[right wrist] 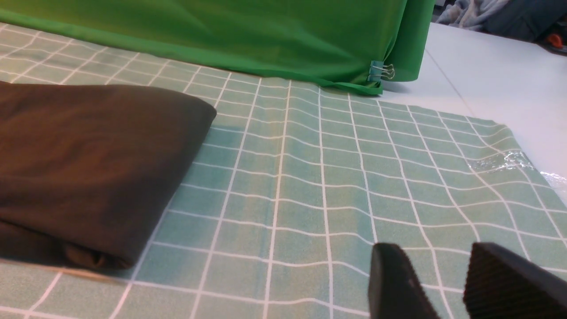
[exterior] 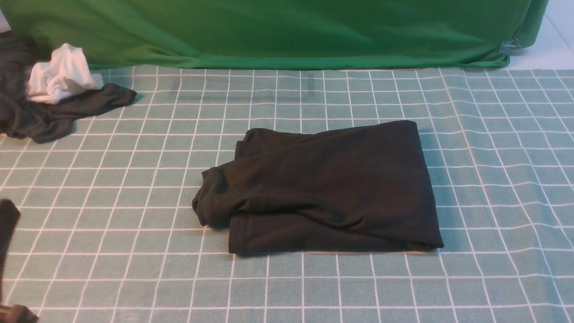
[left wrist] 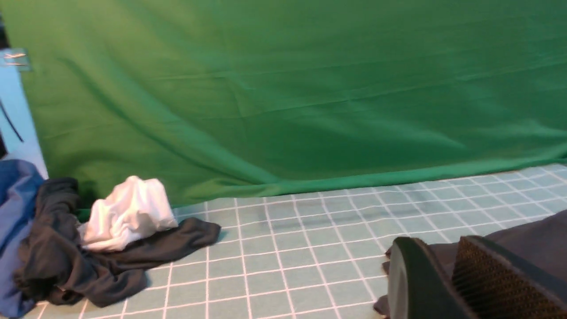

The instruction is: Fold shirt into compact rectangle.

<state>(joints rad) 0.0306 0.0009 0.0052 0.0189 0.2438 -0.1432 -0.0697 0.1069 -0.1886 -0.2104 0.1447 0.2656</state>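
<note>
The shirt (exterior: 332, 188) is seen folded at the centre of the checked surface (exterior: 493, 179). The left gripper (left wrist: 447, 274) and the right gripper (right wrist: 443, 283) are both seen with fingers apart, nothing held. A dark garment (exterior: 54, 114) lies at ten o'clock.

A green checked cloth (exterior: 134, 251) covers the surface; the folded shirt (exterior: 327, 188) lies centrally, a dark garment (exterior: 54, 116) at ten o'clock.

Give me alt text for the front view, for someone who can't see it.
A black shirt lies folded into a rough rectangle on a green checked tablecloth. At the far left, a white cloth sits on a dark garment, with a green backdrop behind.
</note>
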